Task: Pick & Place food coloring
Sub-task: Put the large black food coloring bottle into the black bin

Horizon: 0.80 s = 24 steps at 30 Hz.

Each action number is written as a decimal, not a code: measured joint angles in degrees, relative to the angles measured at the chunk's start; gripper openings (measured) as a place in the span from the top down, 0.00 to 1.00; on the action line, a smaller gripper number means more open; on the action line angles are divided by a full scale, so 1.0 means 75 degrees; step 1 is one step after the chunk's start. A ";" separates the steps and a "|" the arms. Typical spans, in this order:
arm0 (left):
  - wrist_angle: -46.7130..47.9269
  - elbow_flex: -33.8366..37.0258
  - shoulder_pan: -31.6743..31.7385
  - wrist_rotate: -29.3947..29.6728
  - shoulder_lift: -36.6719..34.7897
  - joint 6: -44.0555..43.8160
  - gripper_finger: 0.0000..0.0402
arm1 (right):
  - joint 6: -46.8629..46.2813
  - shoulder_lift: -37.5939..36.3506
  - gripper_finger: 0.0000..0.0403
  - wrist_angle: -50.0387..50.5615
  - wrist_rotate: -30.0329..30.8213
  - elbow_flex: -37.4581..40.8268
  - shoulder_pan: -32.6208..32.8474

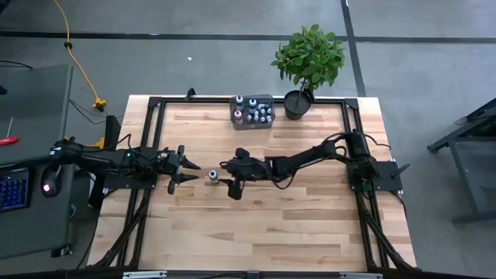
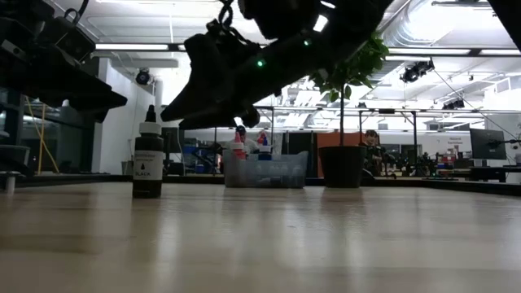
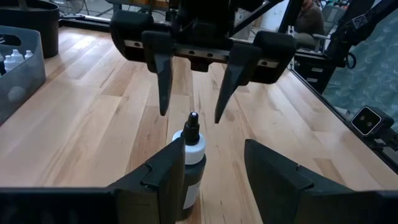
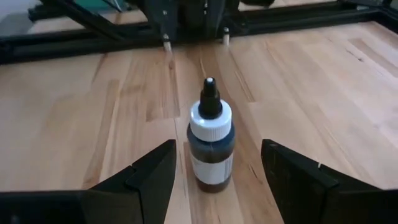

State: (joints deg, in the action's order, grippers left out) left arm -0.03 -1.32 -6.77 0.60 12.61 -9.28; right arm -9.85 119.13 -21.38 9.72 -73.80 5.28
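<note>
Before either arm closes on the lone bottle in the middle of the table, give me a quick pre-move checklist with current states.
1. Bottle upright, cap on: ok.
2. Right hand open, fingers either side of the bottle, not touching: ok.
3. Left hand open and facing the bottle from the opposite side: ok.
4. Both hands crowd the same bottle, so only one should close: not ok.
5. Tray at the far edge already holds bottles; free slot: cannot tell.
6. Plant stands beside the tray, apart from it: ok.

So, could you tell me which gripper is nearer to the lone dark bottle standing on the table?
The right gripper. The left gripper and the right gripper face each other, both open, with the bottle standing upright between them, untouched.
</note>
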 joint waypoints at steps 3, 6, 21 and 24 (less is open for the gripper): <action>-0.0002 0.0000 -0.0002 0.0000 0.0001 0.0002 0.59 | -0.0007 0.0027 0.44 -0.0470 0.0011 0.0230 0.0003; 0.0000 0.0000 0.0001 0.0000 -0.0002 0.0001 0.59 | 0.0114 0.0058 0.44 -0.0886 0.0075 0.0321 0.0006; 0.0000 0.0000 -0.0001 0.0000 -0.0002 0.0001 0.59 | 0.0315 0.0417 0.44 -0.1867 -0.0144 0.0315 -0.0003; 0.0000 0.0000 0.0001 0.0003 0.0001 0.0000 0.59 | 0.0318 0.0417 0.44 -0.1887 -0.0158 0.0312 -0.0008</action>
State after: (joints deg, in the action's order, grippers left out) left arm -0.03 -1.32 -6.76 0.62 12.62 -9.28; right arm -7.46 122.26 -35.53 8.53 -71.46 5.22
